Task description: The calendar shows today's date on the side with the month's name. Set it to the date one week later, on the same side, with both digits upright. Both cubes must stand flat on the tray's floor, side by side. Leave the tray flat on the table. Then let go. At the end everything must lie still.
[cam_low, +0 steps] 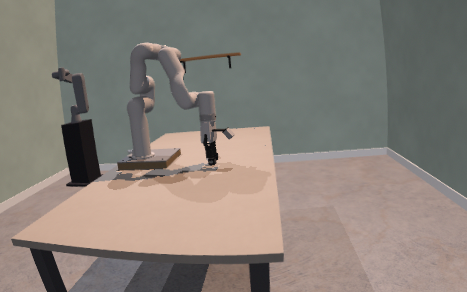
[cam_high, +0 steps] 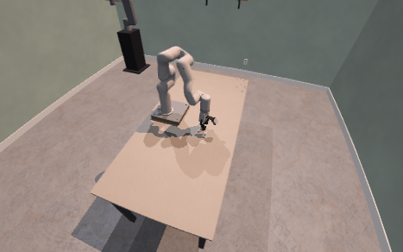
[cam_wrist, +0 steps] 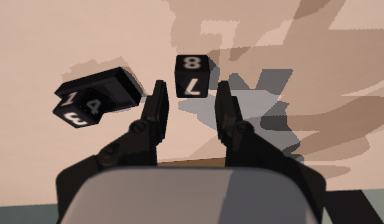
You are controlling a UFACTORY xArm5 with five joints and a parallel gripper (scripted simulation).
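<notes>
My gripper [cam_high: 202,129] [cam_low: 211,163] [cam_wrist: 192,93] points down low over the table, half open and empty. In the wrist view a black cube [cam_wrist: 192,76] lies on the table beyond and between the fingertips, with bare gaps at both sides; it shows an 8 and, below it, a 7 that looks upside down. The black tray [cam_wrist: 129,82] lies to the left of the fingers, turned at a slant. A second black cube [cam_wrist: 77,119] is at the tray's near left end, showing 1, 4 and 3. Whether it stands flat there I cannot tell. The month's name is not readable. The top and exterior views do not show the cubes clearly.
The table [cam_high: 163,181] [cam_low: 164,220] carries the arm's base plate [cam_high: 177,113] [cam_low: 166,159] beside the gripper. The tray is close to the left finger. Arm shadows fall across the table around the gripper. A second arm on a black pedestal [cam_high: 131,49] [cam_low: 80,152] stands off the table.
</notes>
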